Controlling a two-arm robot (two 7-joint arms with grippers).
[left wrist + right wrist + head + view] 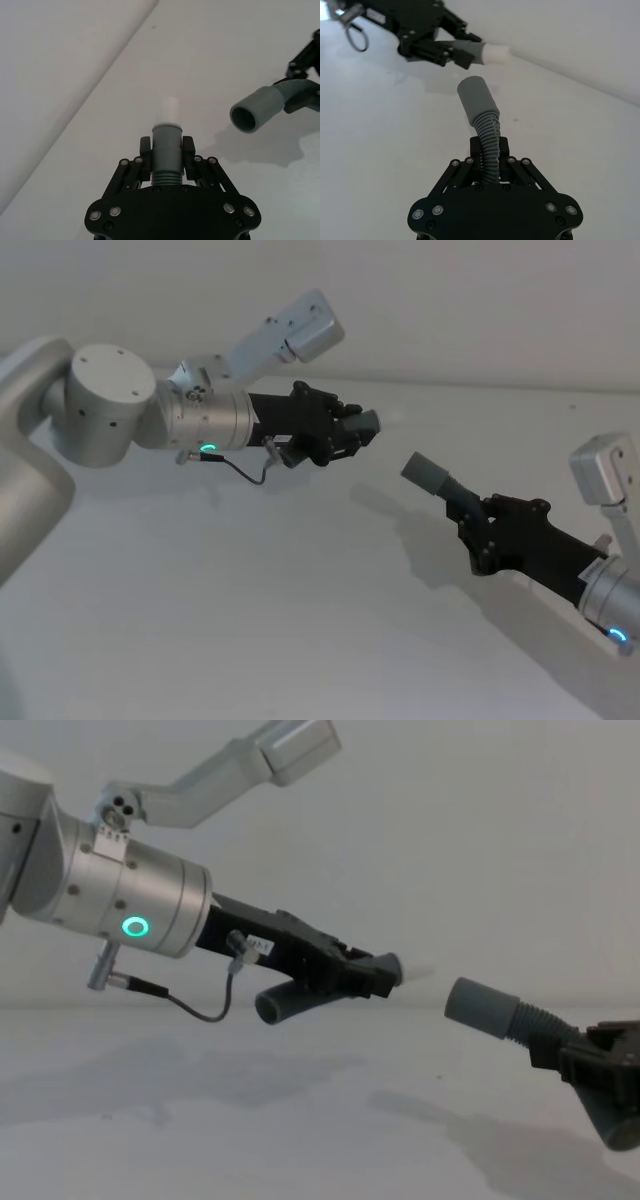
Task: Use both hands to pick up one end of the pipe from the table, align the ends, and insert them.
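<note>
My left gripper point(358, 427) is shut on one pipe piece point(166, 150), held above the table point(250, 630). That piece's grey collar and narrower white tip point(169, 108) stick out past the fingers, and its ribbed end hangs below the gripper point(278, 1005). Down at the right, my right gripper point(470, 512) is shut on the ribbed part of the other pipe piece point(490, 142). Its wide grey socket point(428, 472) points up toward the left gripper. The white tip point(420, 970) and the socket point(480, 1005) face each other with a gap between them, the socket slightly lower.
The white wall point(450, 300) rises just behind the table's far edge. A thin cable loop point(250, 472) hangs under the left wrist. Bare table surface lies below and in front of both arms.
</note>
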